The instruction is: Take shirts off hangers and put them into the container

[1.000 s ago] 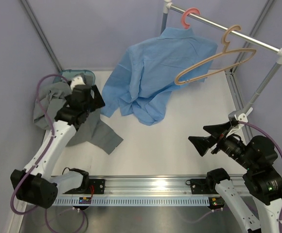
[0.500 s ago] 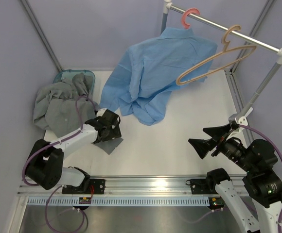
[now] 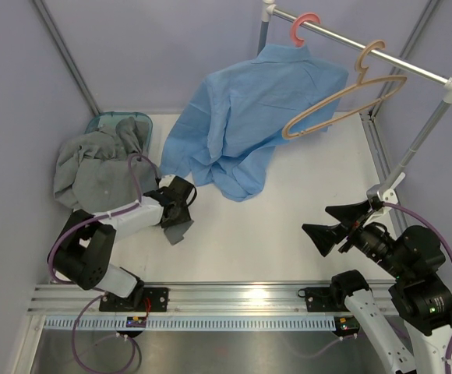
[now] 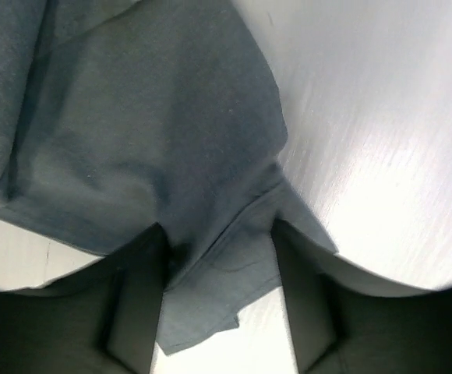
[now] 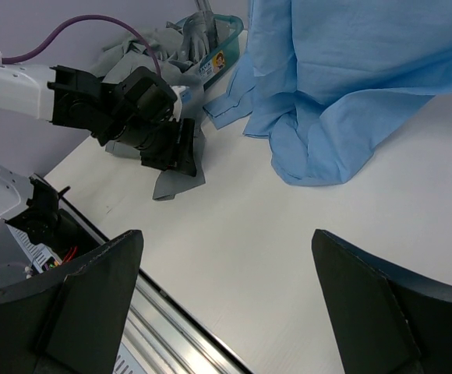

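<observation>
The grey shirt (image 3: 93, 167) lies heaped at the left, spilling over the teal container (image 3: 115, 121), with one end trailing onto the table. My left gripper (image 3: 181, 212) is low over that trailing end. In the left wrist view a fold of grey shirt (image 4: 132, 117) lies between the fingers of the left gripper (image 4: 218, 227), which stand partly apart. The light blue shirt (image 3: 249, 125) hangs from the coral hanger (image 3: 304, 27), its lower part pooled on the table. The tan hanger (image 3: 343, 97) hangs bare. My right gripper (image 3: 327, 222) is open and empty above the table.
The grey clothes rail (image 3: 382, 54) and its post (image 3: 421, 140) stand at the back right. A metal track (image 3: 241, 300) runs along the near edge. Pale lavender walls with corner posts close the back and sides.
My left arm swung from the container down and right to the grey shirt's trailing end, and its jaws have narrowed around the cloth. The right arm has barely moved.
</observation>
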You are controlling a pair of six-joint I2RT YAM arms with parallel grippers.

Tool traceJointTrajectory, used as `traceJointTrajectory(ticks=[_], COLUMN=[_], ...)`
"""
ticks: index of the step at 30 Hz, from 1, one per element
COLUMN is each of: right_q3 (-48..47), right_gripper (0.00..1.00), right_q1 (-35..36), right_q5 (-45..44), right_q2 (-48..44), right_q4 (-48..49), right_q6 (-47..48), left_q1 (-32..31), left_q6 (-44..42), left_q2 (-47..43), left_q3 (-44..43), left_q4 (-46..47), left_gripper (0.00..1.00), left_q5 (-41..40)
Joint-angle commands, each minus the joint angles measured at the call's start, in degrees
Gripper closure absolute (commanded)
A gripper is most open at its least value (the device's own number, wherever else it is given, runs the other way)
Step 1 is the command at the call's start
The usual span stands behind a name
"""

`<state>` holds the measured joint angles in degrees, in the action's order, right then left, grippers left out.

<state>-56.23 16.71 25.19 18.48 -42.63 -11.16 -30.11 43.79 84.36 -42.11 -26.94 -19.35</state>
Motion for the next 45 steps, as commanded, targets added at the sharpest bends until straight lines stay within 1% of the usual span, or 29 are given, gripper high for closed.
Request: traceJointTrajectory(ticks=[1, 2, 4, 5, 6, 7, 8, 11, 12, 14, 15, 17, 18, 19, 20, 21, 22, 24, 26, 29, 30, 32, 33, 37, 40, 42, 44, 45], right_q3=[-0.02, 0.06, 0.15, 0.15, 0.15, 0.15, 0.07, -0.28, -0.37, -0.55, -0.55, -0.38, -0.37, -0.37, -0.2, -0.2, -0.2, -0.02, 0.06, 0.33, 0.42, 0.42, 0.42, 0.5, 0.42, 0.59, 0.68, 0.68], right_gripper=[0.01, 0.01, 0.0, 0.01, 0.01, 0.0, 0.0, 0.0, 0.01, 0.01, 0.01, 0.01, 0.01, 0.01, 0.01, 0.01, 0.0, 0.0, 0.01, 0.01, 0.01, 0.01, 0.01, 0.01, 0.0, 0.01, 0.01, 0.01], right_q1=[-0.1, -0.1, -0.1, -0.1, -0.1, -0.1, -0.01, -0.1, -0.1, -0.1, -0.1, -0.1, -0.1, -0.1, -0.1, -0.01, -0.1, -0.1, -0.01, -0.1, -0.1, -0.1, -0.1, -0.1, -0.1, -0.1, -0.1, -0.1], right_q5=[1.7, 1.62, 1.62, 1.62, 1.62, 1.62, 1.53, 1.62, 1.62, 1.44, 1.35, 1.35, 1.35, 1.35, 1.35, 1.35, 1.35, 1.35, 1.35, 1.09, 0.92, 0.91, 0.83, 0.21, -0.32, -0.84, -1.2, -1.2], right_q2=[-0.9, -0.9, -0.9, -0.99, -1.08, -1.08, -1.08, -0.81, -0.64, -0.55, -0.46, -0.46, -0.29, -0.29, -0.2, 0.06, 0.24, 0.59, 0.77, 1.29, 1.38, 1.65, 1.91, 3.14, 3.93, 4.11, 4.19, 4.11], right_q4=[1.76, 1.85, 1.94, 1.94, 1.85, 1.94, 1.94, 1.5, 1.41, 1.41, 1.41, 1.41, 1.59, 1.59, 1.67, 1.76, 1.76, 1.94, 2.03, 2.2, 2.29, 2.47, 2.38, 2.38, 2.38, 2.47, 2.55, 2.64], right_q6=[0.79, 0.79, 0.79, 0.79, 0.79, 0.79, 0.79, 0.88, 1.14, 1.14, 1.31, 1.31, 1.31, 1.31, 1.31, 1.31, 1.4, 1.32, 1.4, 1.32, 1.31, 1.31, 1.31, 1.23, 1.31, 1.58, 1.84, 1.84], left_q1=[0.05, 0.31, 0.75, 1.01, 1.36, 1.45, 1.46, 2.59, 4.43, 6.46, 8.99, 12.16, 15.83, 17.87, 19.63, 22.87, 24.12, 27.01, 28.52, 30.11, 32.2, 33.09, 33.71, 34.15, 34.76, 35.73, 36.69, 37.05], left_q6=[0.77, 0.51, 0.24, -0.02, -0.72, -1.25, -1.86, -5.28, -8.08, -11.25, -14.93, -18.46, -21.35, -22.51, -23.56, -25.14, -25.85, -27.61, -28.23, -28.41, -28.41, -28.5, -28.15, -29.02, -27.1, -25.78, -25.51, -25.42], left_q2=[2.04, 2.21, 2.22, 2.13, 1.52, 0.9, 0.2, -4.1, -5.07, -7.36, -7.71, -7.81, -7.28, -6.41, -3.96, -2.37, -0.79, 4.04, 8.51, 12.75, 15.89, 19.77, 23.97, 33.47, 37.35, 38.94, 41.49, 42.55], left_q3=[0.54, 0.45, 0.36, 0.1, -0.34, -0.95, -3.48, -8.85, -13.39, -18.69, -24.19, -29.85, -32.83, -39.04, -42.32, -45.57, -51.7, -56.83, -61.84, -62.84, -62.66, -63.27, -64.67, -67.58, -65.92, -64.77, -63.98, -64.67], left_q4=[0.57, 0.4, 0.4, 0.13, -1.17, -2.14, -3.81, -10.57, -11.98, -15.5, -16.56, -16.48, -16.39, -16.3, -16.22, -16.04, -15.6, -12.98, -10.78, -4.28, -0.7, 1.53, 2.06, 1.45, -1.44, -3.64, -5.31, -7.58], left_gripper=[0.51, 0.66, 0.81, 0.98, 1.0, 1.0, 1.0, 1.0, 1.0, 1.0, 1.0, 1.0, 1.0, 1.0, 1.0, 1.0, 1.0, 1.0, 1.0, 1.0, 1.0, 1.0, 1.0, 0.97, 0.94, 0.92, 0.89, 0.85], left_q5=[-0.51, -0.33, 0.1, 0.28, -0.15, -0.85, -1.73, -8.05, -11.03, -14.47, -17.01, -19.13, -20.19, -20.46, -21.68, -22.3, -22.48, -22.91, -23.45, -23.89, -23.8, -23.01, -22.4, -20.29, -17.66, -14.41, -12.39, -11.68])
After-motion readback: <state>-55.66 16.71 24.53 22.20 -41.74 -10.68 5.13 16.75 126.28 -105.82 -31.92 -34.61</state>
